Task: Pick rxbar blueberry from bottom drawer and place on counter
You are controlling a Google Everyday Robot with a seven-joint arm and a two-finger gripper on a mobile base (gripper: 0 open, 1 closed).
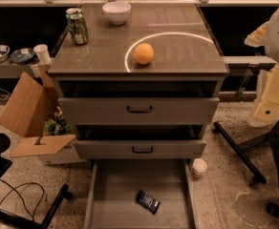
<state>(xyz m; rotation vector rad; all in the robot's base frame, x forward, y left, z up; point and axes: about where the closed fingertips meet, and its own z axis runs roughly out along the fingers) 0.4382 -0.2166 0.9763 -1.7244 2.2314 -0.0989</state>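
rxbar blueberry (pixel 148 202): one, bottom drawer (pixel 115 190); tool unseen.

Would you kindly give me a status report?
Gripper far right, beside counter, clear of bottom drawer. Rxbar blueberry flat on drawer floor. Nothing covering it; orange on counter.

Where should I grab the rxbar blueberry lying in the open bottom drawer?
Come straight down from above: the rxbar blueberry lies flat on the bottom drawer floor, turned diagonally. Close across its narrow width at mid-length, with the wrist turned to match its slant. The gripper hangs at the right edge, beside the cabinet.
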